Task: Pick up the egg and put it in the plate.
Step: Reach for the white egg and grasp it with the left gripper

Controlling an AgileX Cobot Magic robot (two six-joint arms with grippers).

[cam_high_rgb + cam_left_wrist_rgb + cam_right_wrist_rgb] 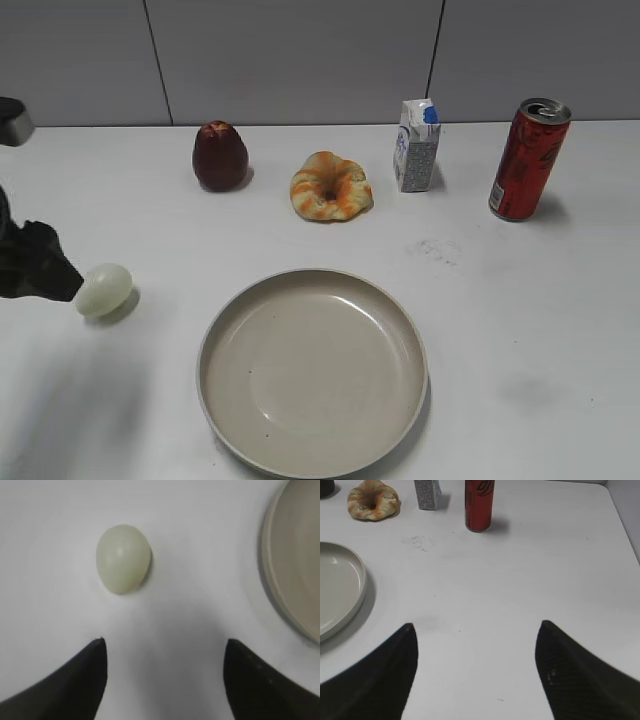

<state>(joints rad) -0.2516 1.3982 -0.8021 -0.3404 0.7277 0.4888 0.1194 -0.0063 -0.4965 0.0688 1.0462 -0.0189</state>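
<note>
The pale greenish-white egg lies on the white table at the left, also in the left wrist view. The large beige plate sits at the front centre; its rim shows in the left wrist view and the right wrist view. My left gripper is open and empty, just left of the egg; in its wrist view the egg lies ahead of the fingertips, a little left of centre. My right gripper is open and empty over bare table right of the plate; it is out of the exterior view.
A dark red apple, a bread ring, a small milk carton and a red can stand in a row at the back. The table's right edge shows in the right wrist view.
</note>
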